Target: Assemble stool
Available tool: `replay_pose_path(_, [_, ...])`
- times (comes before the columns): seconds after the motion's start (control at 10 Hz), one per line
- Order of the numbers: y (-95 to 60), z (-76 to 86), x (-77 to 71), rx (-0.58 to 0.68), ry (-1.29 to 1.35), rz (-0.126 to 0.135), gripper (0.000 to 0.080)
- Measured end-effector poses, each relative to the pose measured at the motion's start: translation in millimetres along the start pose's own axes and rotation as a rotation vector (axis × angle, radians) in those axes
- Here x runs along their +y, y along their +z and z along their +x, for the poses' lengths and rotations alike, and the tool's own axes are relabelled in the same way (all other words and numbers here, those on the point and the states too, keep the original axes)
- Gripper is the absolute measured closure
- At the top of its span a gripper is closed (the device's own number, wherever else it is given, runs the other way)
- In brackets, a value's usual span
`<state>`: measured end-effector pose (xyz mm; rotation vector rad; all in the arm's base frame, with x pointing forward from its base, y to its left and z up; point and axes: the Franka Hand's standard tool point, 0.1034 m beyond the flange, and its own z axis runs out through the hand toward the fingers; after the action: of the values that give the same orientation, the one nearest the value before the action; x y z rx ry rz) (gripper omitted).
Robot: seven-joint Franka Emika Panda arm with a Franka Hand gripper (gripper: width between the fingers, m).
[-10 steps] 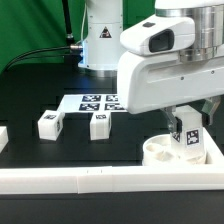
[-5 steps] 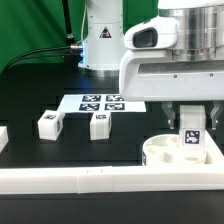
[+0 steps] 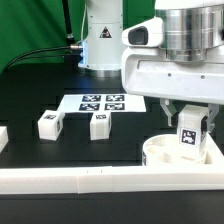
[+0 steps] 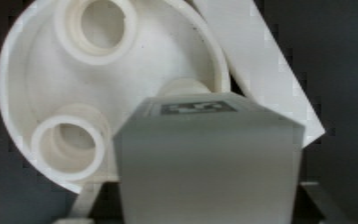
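My gripper (image 3: 188, 120) is shut on a white stool leg (image 3: 187, 140) with a black-and-white tag. It holds the leg upright over the round white seat disc (image 3: 160, 153) at the exterior view's right; I cannot tell whether the leg touches the disc. In the wrist view the leg (image 4: 211, 160) fills the space between the fingers (image 4: 87, 198), with the seat disc (image 4: 60, 90) and its round recesses behind it. Two other legs (image 3: 49, 124) (image 3: 99, 124) lie on the black table at the exterior view's left.
The marker board (image 3: 100, 101) lies flat behind the loose legs. A long white border rail (image 3: 100, 178) runs along the front, and a corner piece wraps round the seat at the right. The arm's base (image 3: 100, 40) stands at the back.
The hand has turned well round on its wrist without shifting, the leg still held over the seat. The loose legs have not moved.
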<state>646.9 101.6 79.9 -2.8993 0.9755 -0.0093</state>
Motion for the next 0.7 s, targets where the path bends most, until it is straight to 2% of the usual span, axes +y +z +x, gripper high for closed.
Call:
replay_pose_path(0.4, [1.1,-3.4,0.7,-0.007,0.425,0.010,0.0462])
replay_pose_path(0.7, [3.4,-9.4,-2.0,-0.050,0.824,0.038,0.0462])
